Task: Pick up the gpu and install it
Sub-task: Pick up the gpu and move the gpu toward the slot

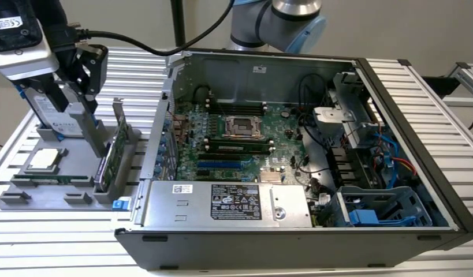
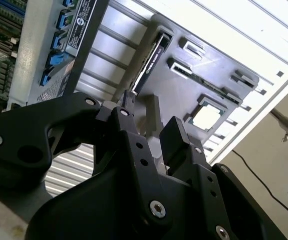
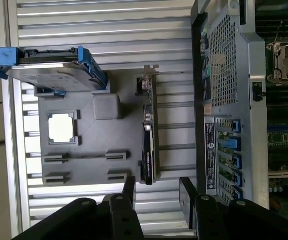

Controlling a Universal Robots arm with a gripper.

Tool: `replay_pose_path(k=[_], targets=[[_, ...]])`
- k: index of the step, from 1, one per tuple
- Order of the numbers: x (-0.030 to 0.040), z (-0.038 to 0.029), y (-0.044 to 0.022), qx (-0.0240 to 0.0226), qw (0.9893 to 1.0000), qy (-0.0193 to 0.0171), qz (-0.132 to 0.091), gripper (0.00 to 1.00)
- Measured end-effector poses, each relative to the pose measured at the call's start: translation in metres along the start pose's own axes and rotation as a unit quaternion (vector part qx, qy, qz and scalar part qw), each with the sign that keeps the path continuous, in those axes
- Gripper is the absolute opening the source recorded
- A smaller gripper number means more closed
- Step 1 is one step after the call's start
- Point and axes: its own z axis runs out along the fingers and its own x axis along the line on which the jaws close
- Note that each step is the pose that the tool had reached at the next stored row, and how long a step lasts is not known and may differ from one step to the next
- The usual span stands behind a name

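The work surface is a ribbed metal table (image 1: 51,242) carrying a grey parts tray (image 1: 59,187) and, just beside it, an open computer case (image 1: 298,254) with its motherboard (image 1: 244,144) exposed.

**Location of the part.** The gpu (image 3: 149,135) stands on its long edge in a slot along the tray edge nearest the case. Its silver bracket is at the end toward the hard drive (image 3: 53,75), which occupies the adjacent corner of the tray.

**End effector.** The gripper (image 3: 159,192) hangs above the tray with its jaws spread and nothing between them. It is clear of the card. In the first wrist view the gap sits roughly in line with the card's upper edge.

**Handling.** The card is probably rigid and fairly light, but fragile. The bare board and its components are unlikely to tolerate pinching or twisting. The best hold appears to be across the two flat faces near mid-length, on the cooler shroud, away from the bracket and the seated lower edge.
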Motion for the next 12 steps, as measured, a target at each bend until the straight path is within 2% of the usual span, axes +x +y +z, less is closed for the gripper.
replay_pose_path(k=[9, 12], targets=[[0.0001, 0.0047, -0.0002, 0.0, 1.0, -0.0001, 0.0, 1.0], [0.0001, 0.0071, -0.0004, -0.0002, 1.0, -0.0016, 0.0, 1.0]])
